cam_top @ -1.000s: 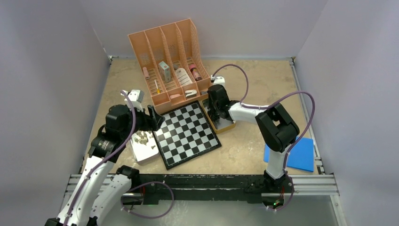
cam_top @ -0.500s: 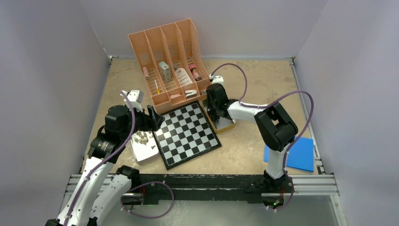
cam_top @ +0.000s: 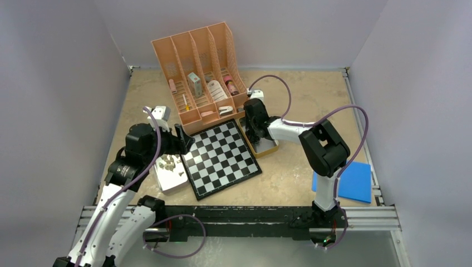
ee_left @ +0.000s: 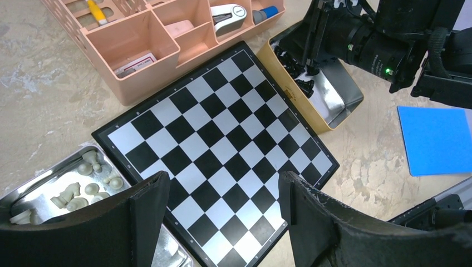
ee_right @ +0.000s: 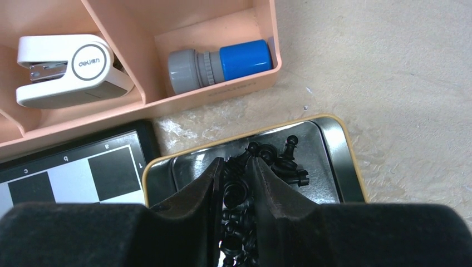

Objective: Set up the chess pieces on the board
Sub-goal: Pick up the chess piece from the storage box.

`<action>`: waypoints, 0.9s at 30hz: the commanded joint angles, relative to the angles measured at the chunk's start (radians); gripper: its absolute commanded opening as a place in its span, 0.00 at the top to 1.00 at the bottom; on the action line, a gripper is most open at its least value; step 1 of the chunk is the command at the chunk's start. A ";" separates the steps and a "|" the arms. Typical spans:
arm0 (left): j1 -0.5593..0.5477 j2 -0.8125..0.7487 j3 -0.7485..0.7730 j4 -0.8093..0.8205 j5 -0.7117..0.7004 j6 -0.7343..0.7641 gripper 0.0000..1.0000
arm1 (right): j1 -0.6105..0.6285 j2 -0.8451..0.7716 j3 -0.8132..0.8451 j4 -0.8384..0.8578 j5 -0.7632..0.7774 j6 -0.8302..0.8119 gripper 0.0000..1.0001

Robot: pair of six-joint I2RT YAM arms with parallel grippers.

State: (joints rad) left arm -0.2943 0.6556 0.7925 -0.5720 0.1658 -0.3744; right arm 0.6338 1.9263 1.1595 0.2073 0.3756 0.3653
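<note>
Chessboard (cam_top: 221, 158), black and white checks inside a thin black border, lies skewed at mid-worktop (cam_top: 300, 94), its far side just beside a peach desk organizer (cam_top: 195, 78). Open worktop runs along its near edge and right toward a blue sheet (cam_top: 349, 182). A silver tray (ee_left: 33, 181) of pale beige chess pieces (ee_left: 83, 189) sits beside its left edge, and a gold-rimmed tray (ee_right: 339, 150) of black chess pieces (ee_right: 278, 158) sits beside its right corner. Left gripper (ee_left: 222, 183) hovers over the board, released, jaws wide. Right gripper (ee_right: 236, 164) dips narrowed fingers among the black pieces; I cannot tell whether one is grasped.
</note>
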 commanded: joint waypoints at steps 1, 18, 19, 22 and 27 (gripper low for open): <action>0.008 0.002 -0.002 0.014 -0.015 0.002 0.29 | 0.000 0.000 0.048 -0.010 0.006 -0.010 0.73; 0.007 0.011 -0.002 0.011 -0.021 0.000 0.29 | 0.009 0.010 0.068 -0.041 -0.016 -0.023 0.76; 0.007 0.012 -0.002 0.011 -0.020 0.000 0.29 | 0.009 0.009 0.068 -0.042 -0.016 -0.023 0.76; 0.007 0.013 -0.002 0.011 -0.021 -0.001 0.30 | 0.009 0.006 0.068 -0.044 -0.012 -0.023 0.76; 0.007 0.015 -0.003 0.011 -0.019 -0.001 0.30 | 0.012 0.005 0.072 -0.052 -0.015 -0.025 0.75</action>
State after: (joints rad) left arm -0.2943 0.6731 0.7918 -0.5735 0.1520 -0.3748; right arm 0.6376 1.9427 1.1915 0.1600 0.3664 0.3538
